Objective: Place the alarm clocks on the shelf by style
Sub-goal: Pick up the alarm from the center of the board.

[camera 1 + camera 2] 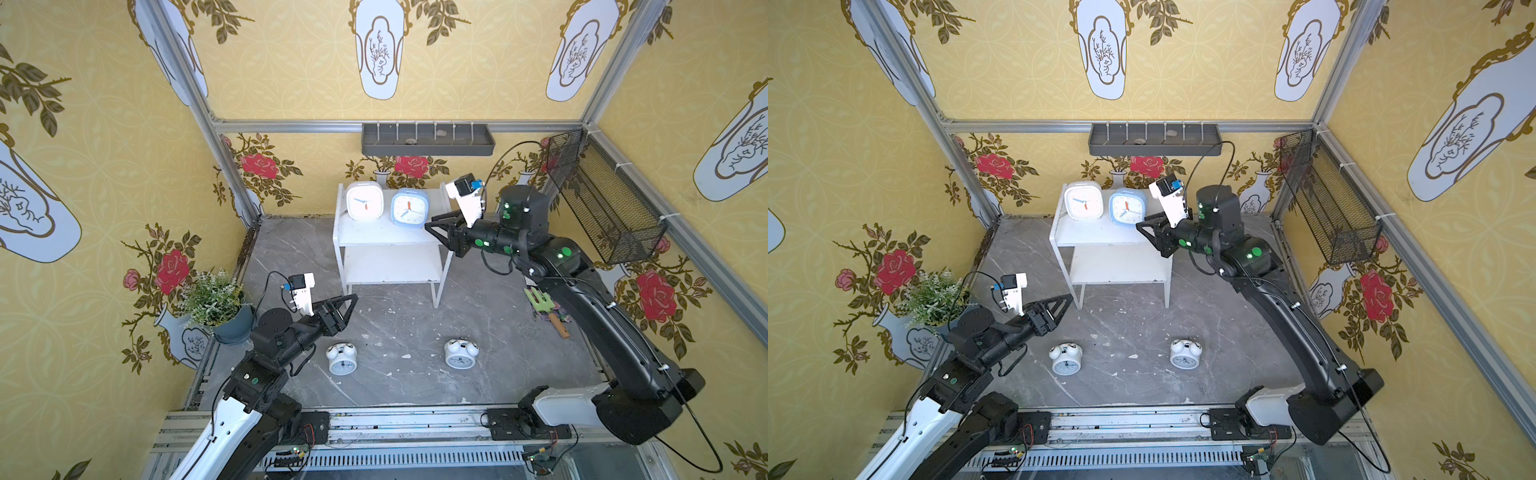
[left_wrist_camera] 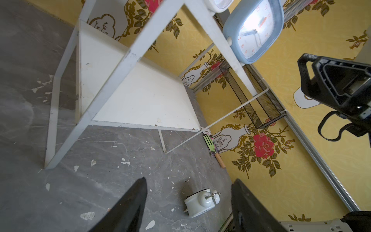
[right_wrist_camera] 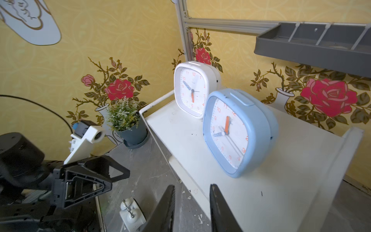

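Observation:
The white shelf (image 1: pixel 386 237) stands at the back. On its top board, side by side and upright, are two alarm clocks: a white rounded-square one (image 1: pixel 365 200) and a light blue one (image 1: pixel 409 207). Two round twin-bell clocks (image 1: pixel 342 360) (image 1: pixel 460 354) lie on the grey floor in front. My left gripper (image 1: pixel 352 300) hangs open above the floor, left of the shelf's legs, with nothing in it; one twin-bell clock (image 2: pixel 200 202) shows between its fingers, far below. My right gripper (image 1: pixel 429 224) is mostly shut and empty at the top board's right front edge, near the blue clock (image 3: pixel 239 132).
A potted plant (image 1: pixel 216 305) stands at the left wall. A grey wall tray (image 1: pixel 428 140) hangs above the shelf, and a black wire basket (image 1: pixel 598 199) is on the right wall. A green garden fork (image 1: pixel 544 309) lies by the right wall.

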{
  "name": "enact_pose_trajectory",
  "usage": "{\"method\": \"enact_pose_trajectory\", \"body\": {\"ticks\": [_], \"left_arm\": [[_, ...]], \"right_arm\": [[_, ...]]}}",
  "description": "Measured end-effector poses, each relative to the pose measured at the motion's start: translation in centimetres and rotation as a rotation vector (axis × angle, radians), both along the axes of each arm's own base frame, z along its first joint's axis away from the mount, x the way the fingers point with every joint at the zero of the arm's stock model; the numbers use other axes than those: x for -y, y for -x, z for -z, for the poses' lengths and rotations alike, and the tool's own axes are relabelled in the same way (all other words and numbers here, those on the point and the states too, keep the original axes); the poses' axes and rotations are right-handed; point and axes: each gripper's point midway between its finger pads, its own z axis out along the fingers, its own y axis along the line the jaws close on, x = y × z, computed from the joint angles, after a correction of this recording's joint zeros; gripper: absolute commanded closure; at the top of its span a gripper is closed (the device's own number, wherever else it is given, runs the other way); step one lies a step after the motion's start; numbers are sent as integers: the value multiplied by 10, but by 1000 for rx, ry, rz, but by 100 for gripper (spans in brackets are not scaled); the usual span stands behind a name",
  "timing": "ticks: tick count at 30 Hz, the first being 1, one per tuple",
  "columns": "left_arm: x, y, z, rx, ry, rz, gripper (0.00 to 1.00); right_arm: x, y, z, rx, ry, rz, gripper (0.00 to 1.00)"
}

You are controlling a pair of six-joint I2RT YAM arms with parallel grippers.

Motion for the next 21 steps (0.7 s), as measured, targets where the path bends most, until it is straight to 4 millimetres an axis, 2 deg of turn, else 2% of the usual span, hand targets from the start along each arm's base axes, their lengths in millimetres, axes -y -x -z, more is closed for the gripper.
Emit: {"method": "enact_pose_trajectory", "body": {"ticks": [2,5,16,19,21], "left_arm": [[-3,-1,7,-26,-17,-16,30],[-6,-1,17,-59,-39,-33,30],[-3,-5,25,-69,-65,-26,30],[-4,-5,26,-73,-67,-26,30],[-7,-5,29,-90,-80,-44,30]], "right_arm": [[1,-15,6,1,9,57,43],[3,-28,10,17,7,125,40],[13,-39,17,42,25,217,40],[13,-36,14,52,27,229,40],[6,-17,11,65,24,204,40]]}}
